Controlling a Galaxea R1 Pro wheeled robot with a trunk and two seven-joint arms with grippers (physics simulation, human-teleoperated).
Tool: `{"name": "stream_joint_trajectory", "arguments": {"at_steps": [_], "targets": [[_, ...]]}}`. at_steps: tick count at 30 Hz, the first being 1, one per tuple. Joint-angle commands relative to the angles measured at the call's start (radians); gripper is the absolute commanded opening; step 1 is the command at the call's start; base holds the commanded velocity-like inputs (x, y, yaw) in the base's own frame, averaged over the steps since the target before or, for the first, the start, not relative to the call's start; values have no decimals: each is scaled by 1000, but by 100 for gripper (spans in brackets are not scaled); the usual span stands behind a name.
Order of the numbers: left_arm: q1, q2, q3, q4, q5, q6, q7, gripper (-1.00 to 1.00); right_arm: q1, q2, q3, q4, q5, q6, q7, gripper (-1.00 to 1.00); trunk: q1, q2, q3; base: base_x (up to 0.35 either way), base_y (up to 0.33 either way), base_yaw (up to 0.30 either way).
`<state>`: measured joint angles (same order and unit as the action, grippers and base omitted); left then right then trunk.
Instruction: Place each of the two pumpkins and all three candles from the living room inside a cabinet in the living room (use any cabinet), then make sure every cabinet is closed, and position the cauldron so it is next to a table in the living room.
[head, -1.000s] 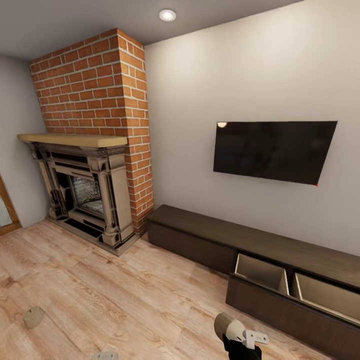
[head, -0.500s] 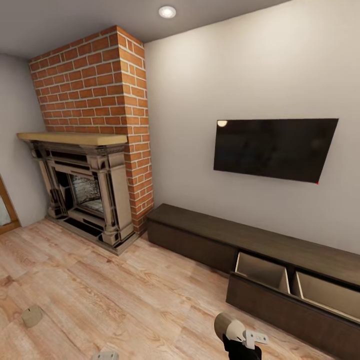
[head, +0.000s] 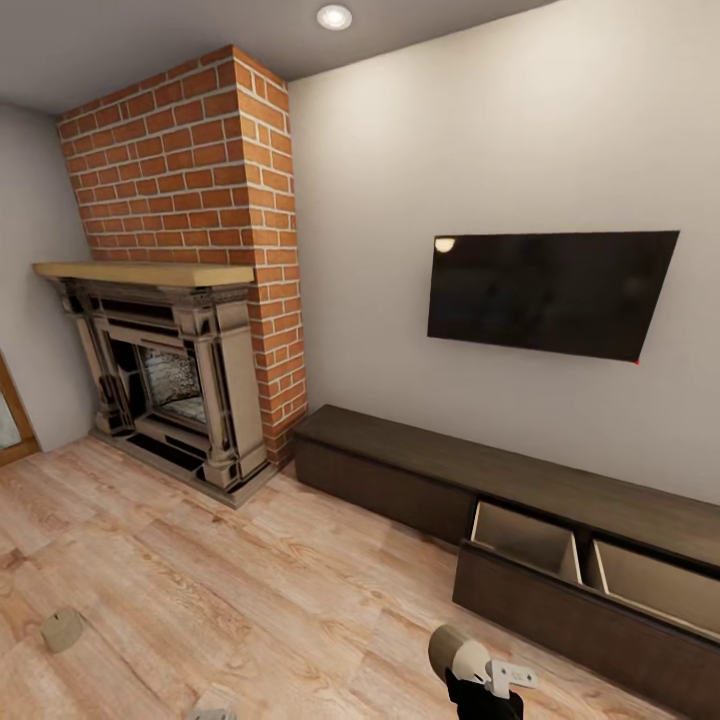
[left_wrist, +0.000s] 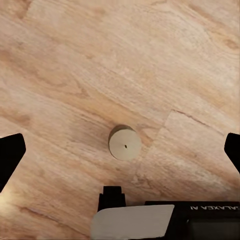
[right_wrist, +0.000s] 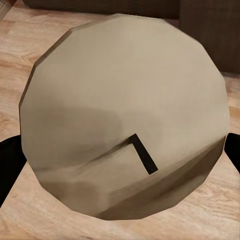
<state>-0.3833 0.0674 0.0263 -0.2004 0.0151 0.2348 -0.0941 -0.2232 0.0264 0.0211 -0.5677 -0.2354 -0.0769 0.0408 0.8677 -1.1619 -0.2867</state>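
A short, squat white cylindrical candle (left_wrist: 124, 143) with a tiny dark wick stands upright on the light wooden plank floor (left_wrist: 150, 60).

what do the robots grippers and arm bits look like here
The right gripper shows a black body with a small white-grey bracket on its side. In the wrist views the fingertips are plain black blocks at the picture edges. The left wrist carries a black housing with white lettering and a pale grey plate.

Head: high, wide over cabinet (head: 520, 480); wrists: close, floorward.

Matt wood cabinet (head: 400, 480) (brick fireplace (head: 190, 200))
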Motion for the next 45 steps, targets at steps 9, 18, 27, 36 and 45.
{"name": "stream_joint_trajectory", "arguments": {"at_steps": [9, 18, 27, 36, 45], "targets": [[0, 0, 3, -2, 3, 28, -6, 100, -1, 1, 2, 2, -9, -4, 4, -100, 35, -64, -29, 0, 0, 0], [0, 0, 3, -2, 3, 32, -10, 100, -1, 2, 3, 2, -6, -4, 4, -100, 69, -127, -58, 0, 0, 0], [0, 0, 4, -2, 3, 53, -12, 100, -1, 2, 3, 2, -5, -5, 2, -100, 104, -190, -86, 0, 0, 0], [0, 1, 4, -2, 4, 61, -13, 100, 63, 0, 3, -115, -8, -15, 13, -100, 138, -253, -114, 0, 0, 0], [0, 2, 6, -2, 4, 97, -17, 100, 173, 1, 2, -263, -17, -5, 10, -100, 173, -316, -142, 0, 0, 0]]}}
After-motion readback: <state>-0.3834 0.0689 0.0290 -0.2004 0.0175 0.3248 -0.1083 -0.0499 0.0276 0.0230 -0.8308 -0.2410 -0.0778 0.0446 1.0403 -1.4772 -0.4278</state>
